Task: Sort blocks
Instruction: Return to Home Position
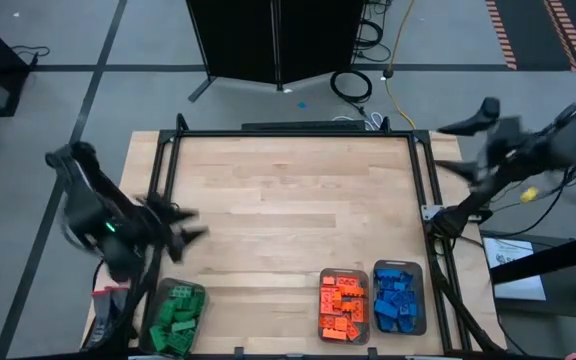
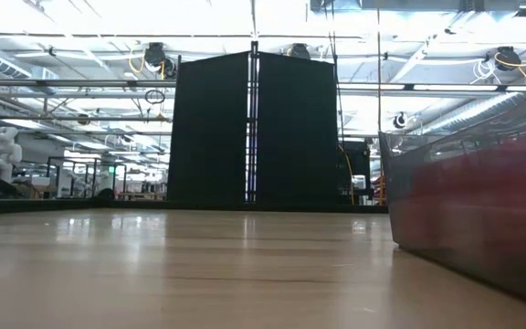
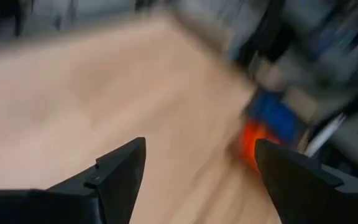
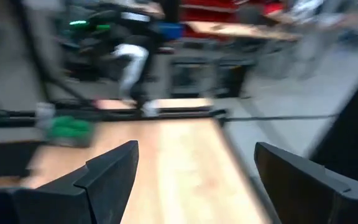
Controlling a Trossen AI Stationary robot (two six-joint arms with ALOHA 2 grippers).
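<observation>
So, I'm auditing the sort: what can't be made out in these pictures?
High view: green blocks, orange blocks, blue blocks too small to count or check for strays.
Low view: the tray is cropped by the edge, contents hidden behind its cloudy wall.
Wrist views: motion blur beyond the open left gripper and open right gripper.

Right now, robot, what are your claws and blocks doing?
Left claw open, empty, over table, left edge. Right claw open, empty, off table, right side. Small studded plastic bricks, green, orange, blue, in clear trays; none loose.
</observation>
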